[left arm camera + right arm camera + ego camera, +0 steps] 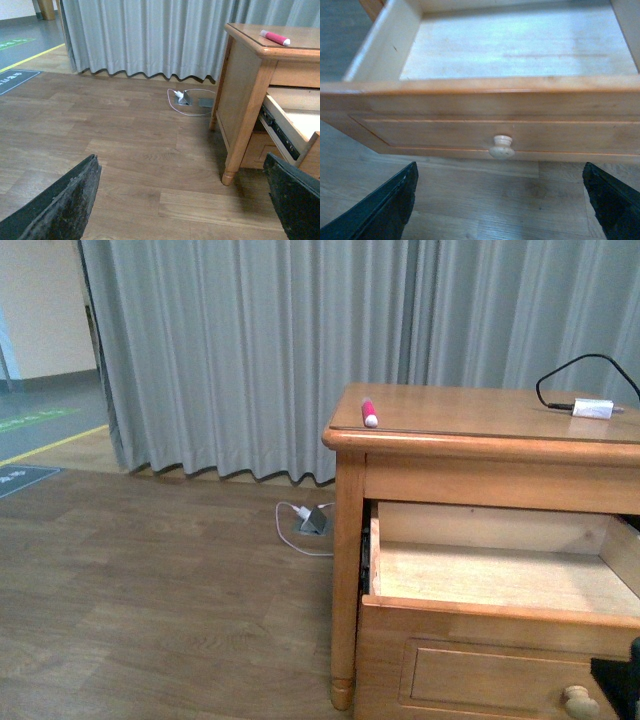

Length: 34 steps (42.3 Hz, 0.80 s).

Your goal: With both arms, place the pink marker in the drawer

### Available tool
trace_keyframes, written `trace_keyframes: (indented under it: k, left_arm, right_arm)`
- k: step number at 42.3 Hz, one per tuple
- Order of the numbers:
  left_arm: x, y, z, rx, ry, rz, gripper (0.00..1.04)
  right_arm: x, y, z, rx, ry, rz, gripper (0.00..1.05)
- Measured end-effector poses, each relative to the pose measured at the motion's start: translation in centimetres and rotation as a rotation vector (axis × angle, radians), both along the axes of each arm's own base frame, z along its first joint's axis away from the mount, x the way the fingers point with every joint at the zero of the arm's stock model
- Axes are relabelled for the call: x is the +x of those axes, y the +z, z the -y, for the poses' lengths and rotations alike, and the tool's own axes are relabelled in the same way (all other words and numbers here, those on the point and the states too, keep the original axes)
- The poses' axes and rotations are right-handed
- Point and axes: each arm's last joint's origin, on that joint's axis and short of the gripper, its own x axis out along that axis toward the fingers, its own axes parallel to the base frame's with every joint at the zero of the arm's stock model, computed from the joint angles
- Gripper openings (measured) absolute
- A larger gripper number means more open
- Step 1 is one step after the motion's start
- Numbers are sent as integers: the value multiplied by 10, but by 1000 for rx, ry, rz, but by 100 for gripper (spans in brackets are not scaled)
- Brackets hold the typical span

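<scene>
While the right claw (500, 172), fingers apart, faces the drawer (420, 107), the left claw (181, 167) gapes too.

Grey curtain (250, 350) hangs down to wood floor (150, 590). White adapter (592, 408) with black cable (560, 375) lies on cabinet (460, 405) top, right end. Grey floor socket (313, 521) with looped white cord (300, 543) left of cabinet, near curtain hem. Yellow line (50, 445) and dark mat (20, 478) far left.

The left end effector (181, 160) has two black, wedge-shaped fingers (65, 205) with a rough, grainy matte face. The right end effector (500, 166) has matching black fingers (380, 215). The front view shows only a black corner of the right arm (625, 680), too dark for detail.
</scene>
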Motion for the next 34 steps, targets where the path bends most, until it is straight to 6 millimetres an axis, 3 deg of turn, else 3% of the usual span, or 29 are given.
trace_keyframes:
  k: [10, 19, 34]
  left_arm:
    - [0, 0, 0, 0, 0, 0, 99]
    - [0, 0, 0, 0, 0, 0, 99]
    - [0, -2, 0, -6, 53, -38, 99]
  right_arm:
    - [-34, 72, 13, 29, 38, 55, 96]
    - [-63, 123, 25, 16, 80, 84, 96]
    - [-74, 131, 27, 33, 132, 31, 96]
